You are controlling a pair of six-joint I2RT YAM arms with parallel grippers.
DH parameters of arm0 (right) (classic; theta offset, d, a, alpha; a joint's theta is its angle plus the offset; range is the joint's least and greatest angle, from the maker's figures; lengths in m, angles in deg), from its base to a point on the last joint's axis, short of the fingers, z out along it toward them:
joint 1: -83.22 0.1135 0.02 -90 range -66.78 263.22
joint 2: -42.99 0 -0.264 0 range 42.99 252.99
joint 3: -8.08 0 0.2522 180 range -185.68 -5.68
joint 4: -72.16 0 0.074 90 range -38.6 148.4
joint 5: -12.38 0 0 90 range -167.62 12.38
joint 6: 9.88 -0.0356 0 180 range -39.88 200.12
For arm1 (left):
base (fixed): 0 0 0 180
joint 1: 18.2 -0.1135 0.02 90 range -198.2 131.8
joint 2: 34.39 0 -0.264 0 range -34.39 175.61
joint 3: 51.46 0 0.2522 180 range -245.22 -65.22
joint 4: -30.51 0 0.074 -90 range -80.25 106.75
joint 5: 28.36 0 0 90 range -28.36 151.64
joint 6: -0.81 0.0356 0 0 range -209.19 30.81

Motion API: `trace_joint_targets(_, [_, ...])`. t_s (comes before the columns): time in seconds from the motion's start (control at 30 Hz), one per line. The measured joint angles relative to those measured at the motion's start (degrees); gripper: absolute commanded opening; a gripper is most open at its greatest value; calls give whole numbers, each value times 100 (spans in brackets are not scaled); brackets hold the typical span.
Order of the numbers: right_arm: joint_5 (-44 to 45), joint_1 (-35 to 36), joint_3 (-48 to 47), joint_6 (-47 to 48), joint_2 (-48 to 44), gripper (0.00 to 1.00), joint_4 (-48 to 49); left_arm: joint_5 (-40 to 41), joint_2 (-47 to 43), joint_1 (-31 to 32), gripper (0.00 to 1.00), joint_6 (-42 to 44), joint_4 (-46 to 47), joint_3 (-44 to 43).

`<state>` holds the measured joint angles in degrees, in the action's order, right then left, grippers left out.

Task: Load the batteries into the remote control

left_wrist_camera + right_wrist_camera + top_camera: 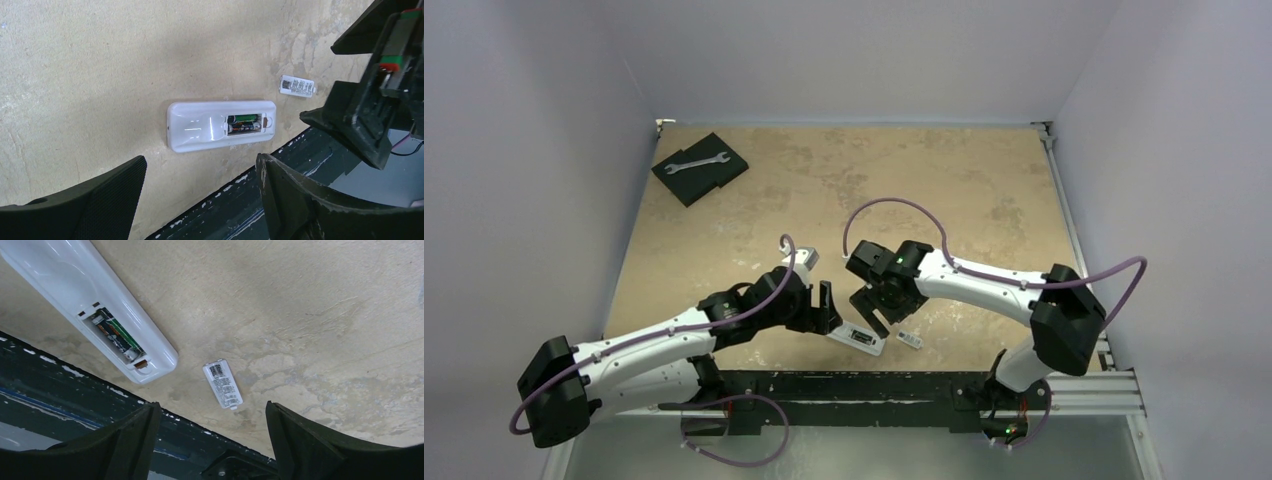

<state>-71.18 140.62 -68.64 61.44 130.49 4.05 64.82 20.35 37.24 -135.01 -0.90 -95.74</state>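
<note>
Both batteries sat in remote control, cover lying beside it; L hand & R hand wide open, empty.

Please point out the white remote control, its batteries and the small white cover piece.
slim white plastic remote control (192, 127): left wrist view, smooth back.
two dark cylindrical batteries (244, 118): left wrist view, upper battery's side.
small white rectangular cover piece (223, 384): right wrist view, printed label.

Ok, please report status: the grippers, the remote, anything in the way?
Left gripper and right gripper open, empty. Remote control back up, batteries in bay, bay uncovered. White cover lies apart beside it; nothing in the way.
</note>
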Motion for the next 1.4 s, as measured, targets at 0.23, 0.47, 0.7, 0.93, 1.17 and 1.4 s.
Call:
trace_joint_targets(0.23, [-76, 0, -39, 74, 251, 85, -225, -2, 57, 0, 81, 42, 4, 0])
trace_joint_targets(0.47, [-142, 0, 66, 9, 411, 78, -245, -24, 85, 0, 81, 63, 9, 0])
trace_joint_targets(0.7, [55, 0, 201, -184, 492, 70, -328, -79, 240, 0, 81, 103, 44, 0])
trace_joint_targets(0.93, [201, 0, 426, -461, 531, 62, -332, -142, 321, 0, 81, 105, 92, 0])
trace_joint_targets(1.17, [199, 0, 566, -599, 787, 60, -240, -153, 352, 0, 81, 107, 92, 0])
trace_joint_targets(1.4, [151, 0, 643, -616, 935, 59, -72, -160, 356, 0, 81, 105, 94, 0])
